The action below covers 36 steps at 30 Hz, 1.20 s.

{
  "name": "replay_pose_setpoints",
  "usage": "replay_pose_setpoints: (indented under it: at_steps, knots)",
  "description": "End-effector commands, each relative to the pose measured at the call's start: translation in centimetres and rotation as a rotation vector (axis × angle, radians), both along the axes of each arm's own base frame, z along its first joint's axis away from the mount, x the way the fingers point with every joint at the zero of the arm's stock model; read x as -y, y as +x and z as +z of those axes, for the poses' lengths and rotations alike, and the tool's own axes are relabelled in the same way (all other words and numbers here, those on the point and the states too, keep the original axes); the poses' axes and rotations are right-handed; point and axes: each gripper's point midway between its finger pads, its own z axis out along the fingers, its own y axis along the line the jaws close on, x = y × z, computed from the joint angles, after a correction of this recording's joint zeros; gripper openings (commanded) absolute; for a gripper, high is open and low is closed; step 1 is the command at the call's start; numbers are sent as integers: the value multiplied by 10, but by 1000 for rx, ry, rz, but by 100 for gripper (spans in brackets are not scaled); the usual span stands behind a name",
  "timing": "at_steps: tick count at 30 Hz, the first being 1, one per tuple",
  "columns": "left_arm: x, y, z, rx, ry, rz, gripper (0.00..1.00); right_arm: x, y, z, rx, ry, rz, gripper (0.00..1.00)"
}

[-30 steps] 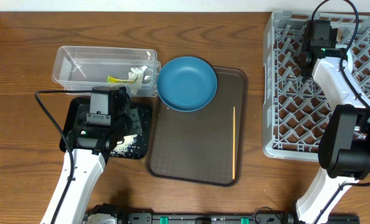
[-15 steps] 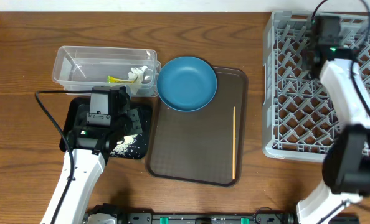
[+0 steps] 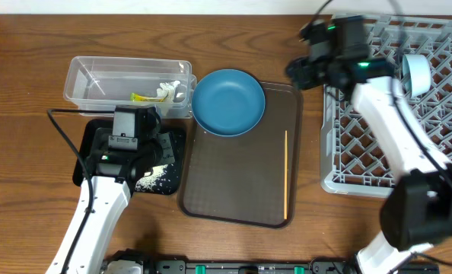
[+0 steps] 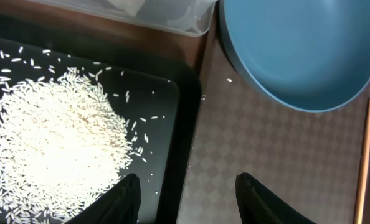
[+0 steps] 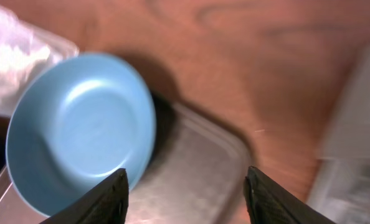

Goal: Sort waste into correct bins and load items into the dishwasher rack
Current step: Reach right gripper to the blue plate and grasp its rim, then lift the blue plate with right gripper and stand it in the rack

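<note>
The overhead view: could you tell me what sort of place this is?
Probably a tabletop dish-clearing station, not a real kitchen: a grey dishwasher rack, a brown serving tray and a blue dish on a wooden table.

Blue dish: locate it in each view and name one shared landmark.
Overhead: dish at upper centre, right of the clear tub.
Left wrist: dish at upper right, cut off by the top edge.
Right wrist: dish left of centre.
Landmark: the brown tray under the dish, in all three.
</note>
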Motion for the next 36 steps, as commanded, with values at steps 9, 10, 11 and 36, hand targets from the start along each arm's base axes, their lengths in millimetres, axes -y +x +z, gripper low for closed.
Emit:
replay_pose_setpoints:
  at_steps: [9, 10, 11, 36]
  knots:
    - [-3, 3, -2, -9, 9, 11, 57, -55, -21, -105, -244, -52, -8, 47]
    - [-3, 3, -2, -9, 9, 11, 57, -54, -22, -114, -258, -71, -30, 45]
    - [-3, 3, -2, -9, 9, 11, 57, -53, -22, -120, -270, -84, -47, 44]
    - [-3, 2, -2, -13, 9, 11, 57, 109, 27, 64, 266, -384, -472, 1]
